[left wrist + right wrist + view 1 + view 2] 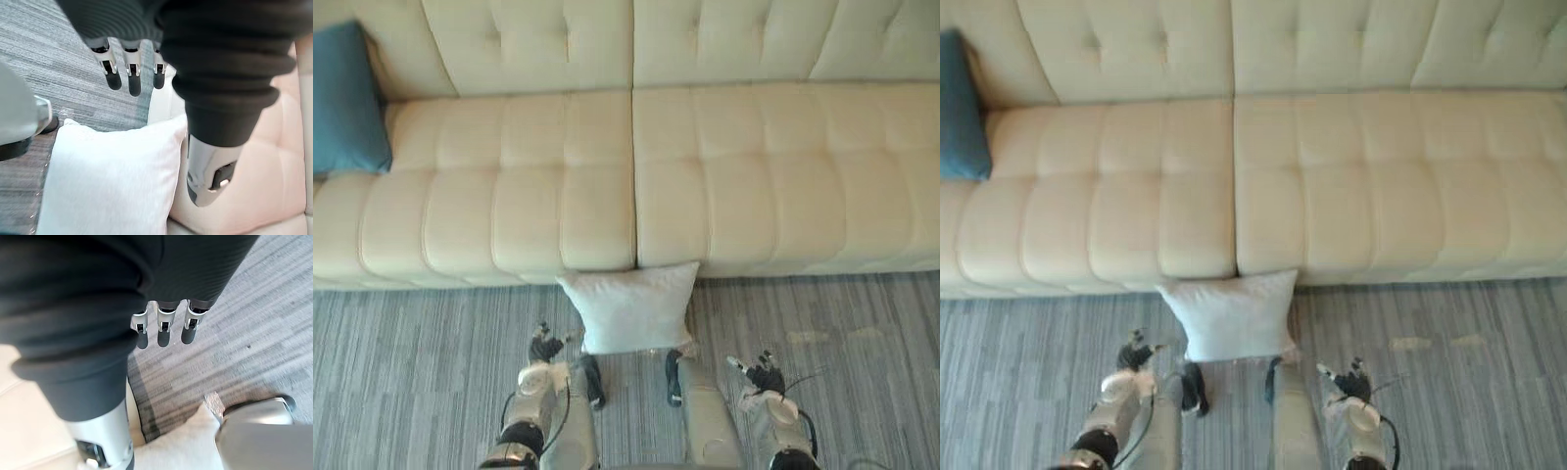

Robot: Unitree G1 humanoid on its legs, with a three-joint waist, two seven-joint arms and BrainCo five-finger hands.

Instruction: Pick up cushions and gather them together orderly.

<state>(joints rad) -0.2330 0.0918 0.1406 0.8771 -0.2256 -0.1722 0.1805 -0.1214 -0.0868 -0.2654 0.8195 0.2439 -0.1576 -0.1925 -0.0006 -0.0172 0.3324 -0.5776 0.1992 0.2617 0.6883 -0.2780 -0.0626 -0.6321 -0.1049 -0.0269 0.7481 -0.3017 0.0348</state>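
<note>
A white cushion point(631, 306) lies on the grey carpet, leaning against the front of the cream sofa point(724, 166) at its middle seam; it also appears as the white cushion point(107, 181) in the left wrist view and its corner point(181, 445) in the right wrist view. A blue cushion point(347, 103) stands at the sofa's far left end, against the backrest. My left hand point(544, 347) hovers over the carpet just left of the white cushion, fingers point(133, 78) straight, holding nothing. My right hand point(762, 374) is to the cushion's lower right, fingers point(165, 330) straight and empty.
The sofa's long tufted seat point(1381, 176) spans the whole width of the view. Striped grey carpet point(411, 362) stretches to both sides of the white cushion.
</note>
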